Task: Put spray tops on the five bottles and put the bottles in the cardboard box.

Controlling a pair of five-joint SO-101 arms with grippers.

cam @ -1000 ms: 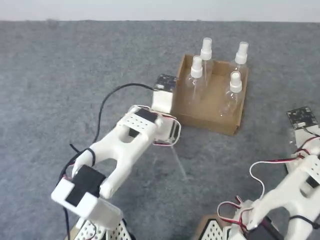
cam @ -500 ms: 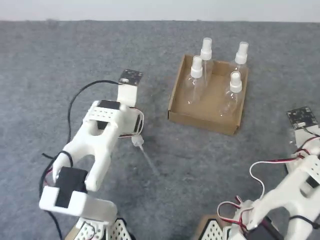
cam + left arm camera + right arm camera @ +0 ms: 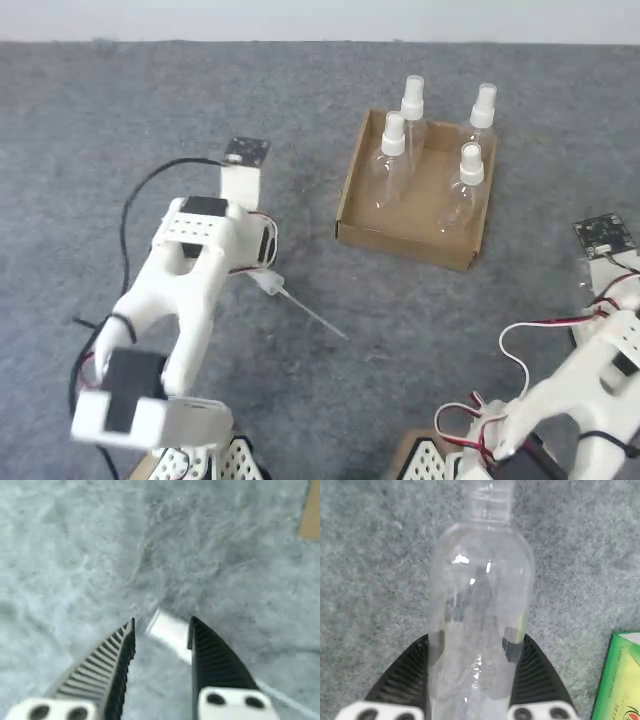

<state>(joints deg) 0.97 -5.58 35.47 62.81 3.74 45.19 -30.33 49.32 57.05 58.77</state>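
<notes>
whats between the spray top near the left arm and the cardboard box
Bare grey carpet. The high view shows nothing lying between the spray top and the cardboard box.

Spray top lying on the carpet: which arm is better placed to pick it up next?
Left. The left gripper hangs right over the spray top, jaws open on either side of its white head. The right gripper is shut on the uncapped bottle, so it is busy.
</notes>
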